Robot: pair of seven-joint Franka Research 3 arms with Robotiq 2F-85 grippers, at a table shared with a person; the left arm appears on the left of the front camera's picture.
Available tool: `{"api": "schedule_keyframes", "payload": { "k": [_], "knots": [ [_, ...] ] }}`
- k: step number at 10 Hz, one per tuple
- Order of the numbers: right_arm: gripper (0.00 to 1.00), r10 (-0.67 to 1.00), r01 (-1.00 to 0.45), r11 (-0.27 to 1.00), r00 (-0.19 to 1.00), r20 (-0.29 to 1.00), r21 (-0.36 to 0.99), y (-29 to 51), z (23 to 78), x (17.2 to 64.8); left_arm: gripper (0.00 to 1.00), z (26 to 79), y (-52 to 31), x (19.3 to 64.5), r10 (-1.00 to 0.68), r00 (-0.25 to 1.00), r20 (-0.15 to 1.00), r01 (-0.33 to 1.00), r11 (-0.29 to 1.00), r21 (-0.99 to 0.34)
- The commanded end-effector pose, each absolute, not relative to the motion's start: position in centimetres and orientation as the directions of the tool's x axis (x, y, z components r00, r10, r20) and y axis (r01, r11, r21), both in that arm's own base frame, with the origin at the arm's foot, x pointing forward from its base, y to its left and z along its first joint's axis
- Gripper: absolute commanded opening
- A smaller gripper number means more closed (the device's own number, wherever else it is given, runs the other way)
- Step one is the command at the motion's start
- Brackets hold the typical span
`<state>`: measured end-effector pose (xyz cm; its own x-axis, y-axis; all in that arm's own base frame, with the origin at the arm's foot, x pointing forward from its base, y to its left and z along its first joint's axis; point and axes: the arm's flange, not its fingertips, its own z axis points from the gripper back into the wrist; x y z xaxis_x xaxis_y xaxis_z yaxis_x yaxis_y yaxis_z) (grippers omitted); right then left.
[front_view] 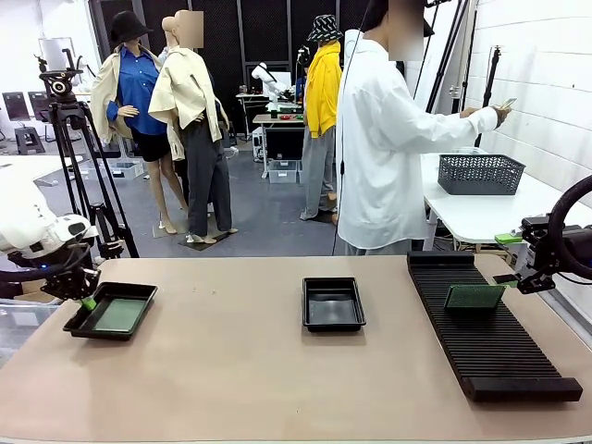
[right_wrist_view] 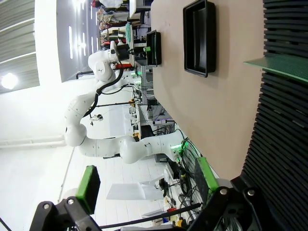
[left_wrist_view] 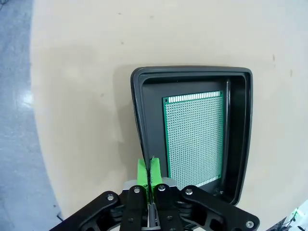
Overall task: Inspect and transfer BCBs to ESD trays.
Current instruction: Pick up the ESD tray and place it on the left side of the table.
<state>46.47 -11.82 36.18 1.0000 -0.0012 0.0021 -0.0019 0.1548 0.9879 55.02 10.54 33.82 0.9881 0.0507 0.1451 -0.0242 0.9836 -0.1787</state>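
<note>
Boards first. Found one BCB flat on the floor of the ESD tray at the table's 9 o'clock. Saw left gripper pinched together, pads at that tray's 7 o'clock rim in the wrist view. Noted second ESD tray at table centre. Found second BCB resting on the ribbed rack at 3 o'clock. Saw right gripper spread apart, gripping nothing, just beside that board's 3 o'clock edge.
</note>
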Motion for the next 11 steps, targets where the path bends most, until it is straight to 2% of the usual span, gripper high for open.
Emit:
{"api": "schedule_keyframes", "payload": {
  "k": [1, 11],
  "knots": [
    [1.0, 0.007, -0.004, 0.161, 1.0, 0.003, 0.987, -11.8, 36.4, 46.2, 0.0, 34.2, 12.4, 54.9, 0.052, 0.989, 0.136, -0.027, 0.983, -0.181],
    [1.0, 0.007, -0.004, 0.161, 1.0, 0.003, 0.987, -11.8, 36.4, 46.2, 0.0, 34.4, 14.8, 55.3, 0.086, 0.985, 0.151, -0.055, 0.978, -0.2]
  ]
}}
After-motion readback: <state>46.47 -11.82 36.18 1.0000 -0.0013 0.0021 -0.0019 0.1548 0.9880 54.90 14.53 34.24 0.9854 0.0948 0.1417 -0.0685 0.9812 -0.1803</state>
